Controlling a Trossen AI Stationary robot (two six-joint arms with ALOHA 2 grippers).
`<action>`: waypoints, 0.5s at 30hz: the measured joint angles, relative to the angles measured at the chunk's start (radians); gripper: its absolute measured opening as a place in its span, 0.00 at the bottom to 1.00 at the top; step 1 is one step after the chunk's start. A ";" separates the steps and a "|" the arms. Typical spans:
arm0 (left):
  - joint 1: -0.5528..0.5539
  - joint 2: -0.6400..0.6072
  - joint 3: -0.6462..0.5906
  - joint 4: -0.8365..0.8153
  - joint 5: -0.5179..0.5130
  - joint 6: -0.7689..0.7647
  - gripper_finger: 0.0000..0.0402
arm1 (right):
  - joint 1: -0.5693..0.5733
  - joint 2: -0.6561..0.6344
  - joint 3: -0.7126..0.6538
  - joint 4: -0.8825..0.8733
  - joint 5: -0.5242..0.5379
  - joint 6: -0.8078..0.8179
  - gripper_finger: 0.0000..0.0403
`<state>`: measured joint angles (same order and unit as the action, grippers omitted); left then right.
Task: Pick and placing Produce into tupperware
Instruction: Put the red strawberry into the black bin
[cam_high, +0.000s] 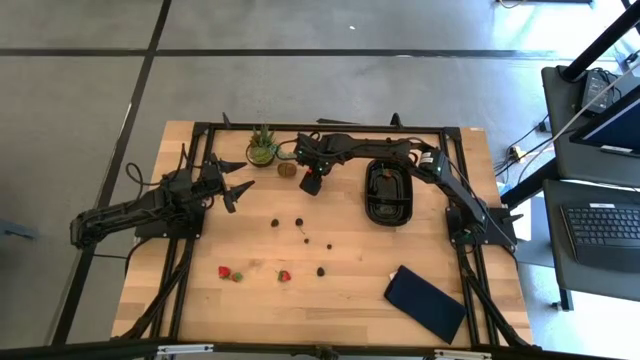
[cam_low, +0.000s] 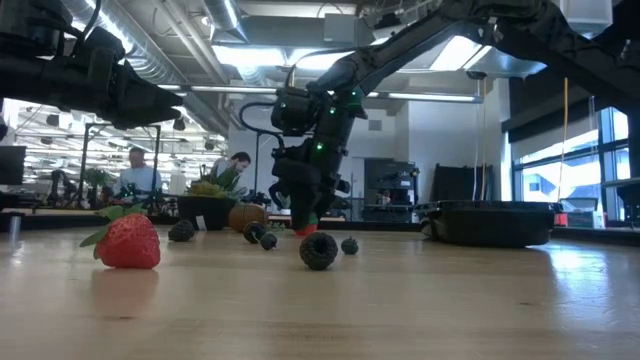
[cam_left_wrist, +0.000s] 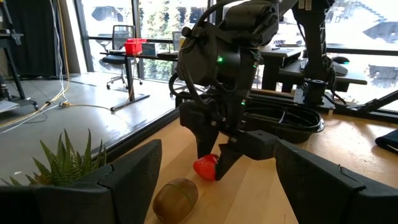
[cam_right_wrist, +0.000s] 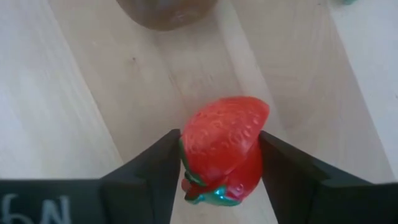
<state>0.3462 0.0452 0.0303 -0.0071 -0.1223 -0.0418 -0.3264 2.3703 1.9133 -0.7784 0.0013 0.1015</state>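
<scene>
- Strawberry (cam_right_wrist: 222, 152) sits clamped between my right gripper (cam_high: 311, 184) fingers, just beside the brown round fruit (cam_high: 287, 169).
- My left gripper (cam_high: 232, 180) hangs with its fingers apart on the other side of that brown fruit, holding nothing.
- Black tupperware (cam_high: 389, 192) lies beyond my right gripper from the brown fruit.
- Dark berries (cam_high: 299, 222) and two more strawberries (cam_high: 225, 271) lie well apart from the brown fruit, toward the table's front.
</scene>
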 joint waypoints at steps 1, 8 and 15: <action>0.000 0.000 0.000 0.000 0.000 0.000 0.75 | 0.000 0.000 0.000 -0.004 -0.001 0.000 0.48; 0.000 0.000 0.000 0.000 0.000 0.000 0.75 | 0.000 -0.005 0.010 -0.061 -0.003 0.000 0.48; 0.000 0.000 0.000 0.000 0.000 0.000 0.75 | 0.000 -0.031 0.150 -0.343 -0.004 0.045 0.48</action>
<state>0.3465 0.0452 0.0304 -0.0071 -0.1223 -0.0418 -0.3261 2.3397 2.0628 -1.1211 -0.0024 0.1462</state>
